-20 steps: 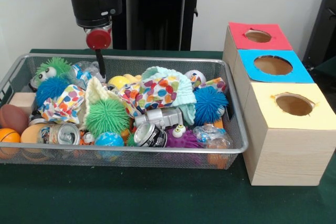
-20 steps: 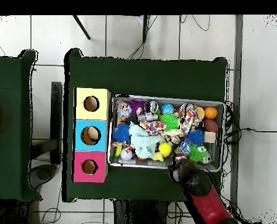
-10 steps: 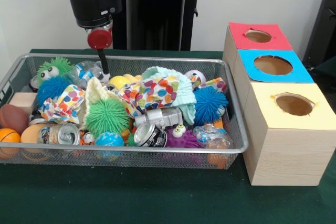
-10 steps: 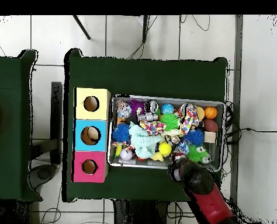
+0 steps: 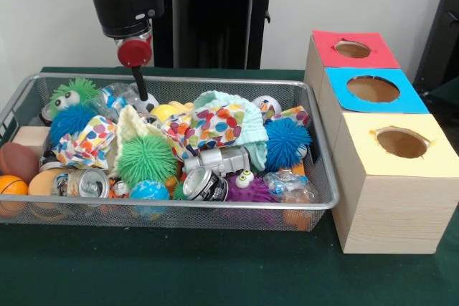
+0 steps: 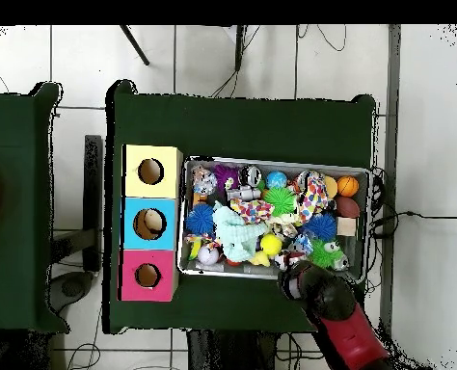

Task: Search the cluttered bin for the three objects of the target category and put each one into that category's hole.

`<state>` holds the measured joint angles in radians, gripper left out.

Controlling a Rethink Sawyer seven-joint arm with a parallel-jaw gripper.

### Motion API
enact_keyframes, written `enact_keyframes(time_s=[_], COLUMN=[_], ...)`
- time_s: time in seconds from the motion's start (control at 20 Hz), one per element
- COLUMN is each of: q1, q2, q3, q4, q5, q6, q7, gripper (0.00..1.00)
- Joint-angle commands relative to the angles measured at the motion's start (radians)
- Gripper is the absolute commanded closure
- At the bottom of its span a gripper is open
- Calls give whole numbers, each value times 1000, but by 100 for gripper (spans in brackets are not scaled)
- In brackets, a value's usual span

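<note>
The wire mesh bin (image 5: 179, 205) is full of toys. It holds a green spiky ball (image 5: 147, 159), a blue spiky ball (image 5: 287, 141), two crushed cans (image 5: 206, 184), a spotted cloth (image 5: 208, 125), a mint cloth (image 5: 244, 116) and a yellow ball (image 5: 163, 111). My gripper (image 5: 141, 89) hangs over the bin's far left part, its tip down beside a crinkled clear wrapper (image 5: 118, 96) and the yellow ball. In the overhead view the arm (image 6: 319, 294) covers the bin's (image 6: 271, 162) lower right rim and hides the gripper.
Three wooden boxes with round holes stand right of the bin: red top (image 5: 355, 49), blue top (image 5: 373, 89), yellow top (image 5: 401, 142). A brown football (image 5: 18, 160), an orange ball (image 5: 11, 185) and a wooden block (image 5: 32, 137) lie at the bin's left end.
The gripper has shifted slightly to the right over the bin's far left part and the arm has tilted a little. Most of the toys have not moved, but a black-and-white ball has come into view by the gripper tip.
</note>
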<state>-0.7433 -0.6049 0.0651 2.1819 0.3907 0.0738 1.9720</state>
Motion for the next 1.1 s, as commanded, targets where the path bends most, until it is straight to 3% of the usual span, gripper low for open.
enact_keyframes(time_s=[0.05,0.2,0.25,1.1], q1=[-22,-26,-26,-7], q2=[5,5,5,13], q3=[7,9,7,-19], q4=[-165,-168,-172,-195], q5=[-21,-25,-28,-64], q6=[80,85,90,66], q7=[70,69,71,79], gripper=[0,0,100,100])
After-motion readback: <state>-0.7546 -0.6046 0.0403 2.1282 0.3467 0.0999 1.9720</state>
